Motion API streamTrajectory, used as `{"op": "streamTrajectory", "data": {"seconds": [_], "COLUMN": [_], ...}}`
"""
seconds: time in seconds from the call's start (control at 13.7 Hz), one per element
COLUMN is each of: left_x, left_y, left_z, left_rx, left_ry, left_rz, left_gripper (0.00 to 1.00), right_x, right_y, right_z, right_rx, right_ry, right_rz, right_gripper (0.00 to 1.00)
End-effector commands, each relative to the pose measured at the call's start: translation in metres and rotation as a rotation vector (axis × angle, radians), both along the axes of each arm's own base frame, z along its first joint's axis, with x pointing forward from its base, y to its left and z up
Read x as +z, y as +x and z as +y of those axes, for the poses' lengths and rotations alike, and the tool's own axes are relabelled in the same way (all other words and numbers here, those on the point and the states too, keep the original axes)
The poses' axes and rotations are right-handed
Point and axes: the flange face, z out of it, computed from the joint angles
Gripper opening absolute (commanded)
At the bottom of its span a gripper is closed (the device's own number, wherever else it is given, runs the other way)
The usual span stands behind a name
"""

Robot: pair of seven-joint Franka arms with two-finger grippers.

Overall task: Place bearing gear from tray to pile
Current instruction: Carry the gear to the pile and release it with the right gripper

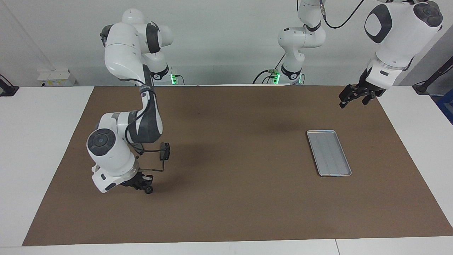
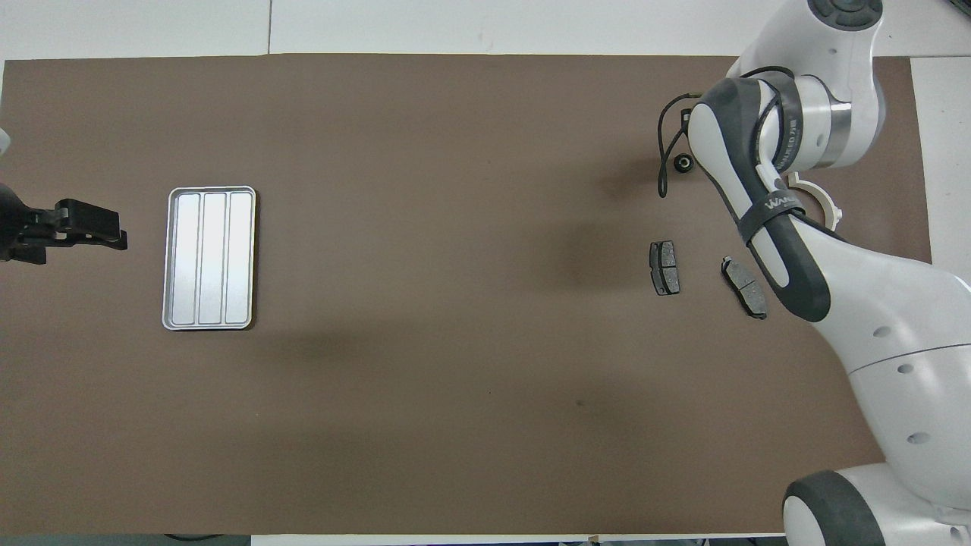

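Note:
The bearing gear (image 1: 149,190), a small black ring, is at the tips of my right gripper (image 1: 145,187), which is shut on it low over the mat at the right arm's end. In the overhead view the gear (image 2: 683,162) shows just clear of my right wrist, which hides the gripper. The pile lies beside it: a white half-ring bracket (image 2: 815,199) and two dark grey pads (image 2: 664,267) (image 2: 743,287); the facing view shows one pad beside my right arm. The silver tray (image 1: 329,152) (image 2: 209,258) is empty. My left gripper (image 1: 354,102) (image 2: 91,227) waits open, raised beside the tray.
A brown mat (image 1: 230,198) covers the table, with white table edge around it. A cable loops out from my right wrist. My right arm's links stand over the pile.

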Motion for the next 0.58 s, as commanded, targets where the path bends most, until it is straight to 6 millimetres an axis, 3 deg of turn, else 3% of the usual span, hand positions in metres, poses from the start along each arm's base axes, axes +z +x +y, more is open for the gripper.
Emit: {"op": "streamTrajectory", "data": {"seconds": [0.0, 0.15, 0.51], "left_x": [0.004, 0.005, 0.005], "left_y": [-0.005, -0.006, -0.005], "left_z": [-0.003, -0.004, -0.003], "left_rx": [-0.012, -0.014, -0.012], "left_ry": [-0.005, -0.005, -0.005], "left_rz": [0.000, 0.000, -0.008], "left_gripper": [1.00, 1.00, 1.00], "right_x": [-0.014, -0.029, -0.049], "right_y": [-0.004, -0.005, -0.006], "right_z": [-0.021, -0.038, -0.046], "right_rx": [0.021, 0.012, -0.006], "right_ry": [0.017, 0.021, 0.038], "right_rz": [0.034, 0.054, 0.073], "right_gripper": [0.00, 0.00, 0.00]}}
